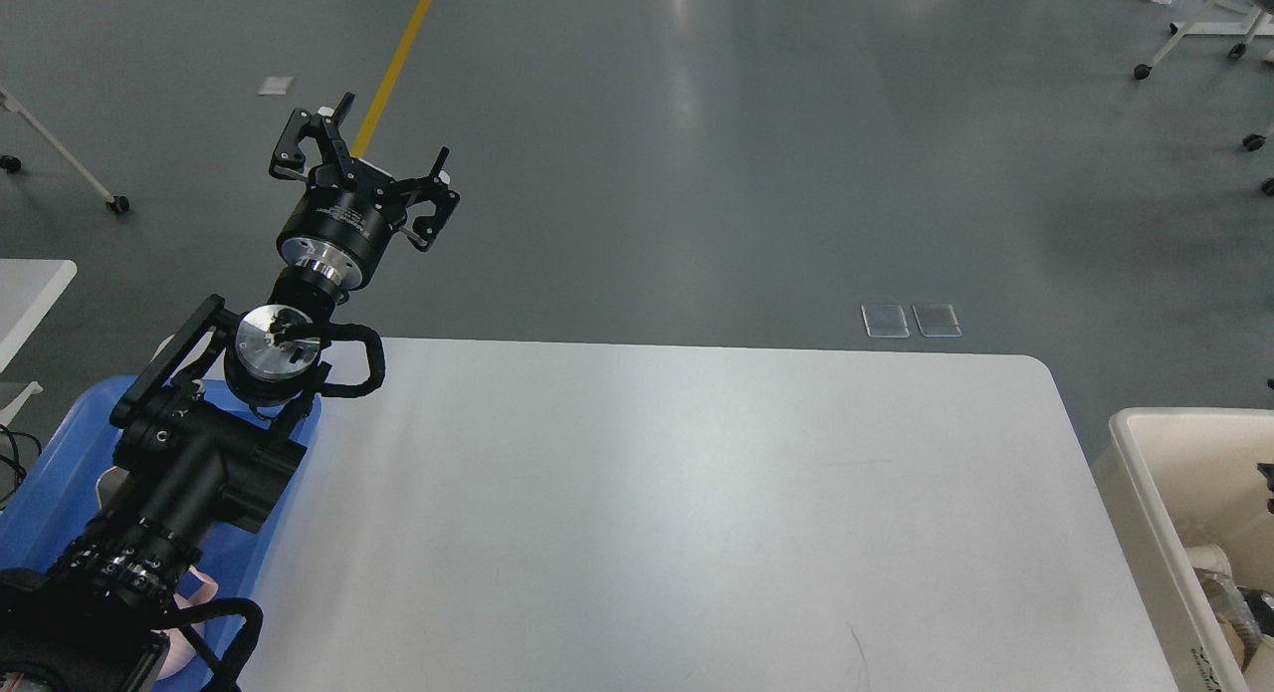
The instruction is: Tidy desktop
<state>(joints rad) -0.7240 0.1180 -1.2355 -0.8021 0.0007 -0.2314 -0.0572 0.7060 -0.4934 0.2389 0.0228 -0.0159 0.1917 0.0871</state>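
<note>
Robotics laboratory or industrial test hall. A wide, glossy grey-green poured floor [756, 154] with a painted yellow lane line [398, 60] marks a workshop-type space. Wheeled white table frames [1199, 30] stand at the far right, and another castered leg [70, 169] at the left. A plain white desktop [677, 513] serves as the workstation, flanked by a blue plastic tray [55, 463] and a cream bin [1145, 493]
</note>
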